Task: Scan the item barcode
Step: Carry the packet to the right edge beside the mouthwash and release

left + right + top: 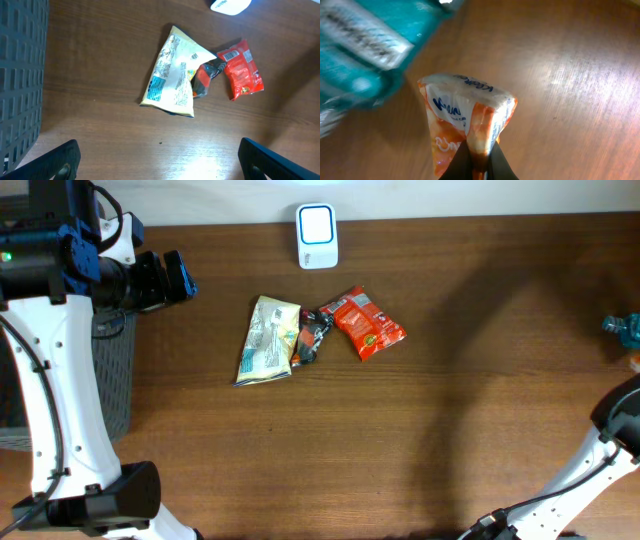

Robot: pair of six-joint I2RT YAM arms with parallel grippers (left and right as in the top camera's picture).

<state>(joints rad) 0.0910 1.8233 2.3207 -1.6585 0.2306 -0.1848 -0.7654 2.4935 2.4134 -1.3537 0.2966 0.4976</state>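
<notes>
The right claw (479, 167) is clamped shut on one edge of an orange-and-white packet (470, 120), at lower centre of its wrist view beside a teal pack (365, 45) at upper left; the left claw (183, 278) hangs wide open and empty. The packet looks light, soft and crinkly (probably slick film), so a crimped seam seems the safest hold, leaving the printed faces free for the white scanner (317, 236) at the overhead's top centre.

A dark brown wooden desk (450, 430) fills the view, with a pale wall (480, 195) behind it and a grey slatted basket (112, 380) at its left edge.
</notes>
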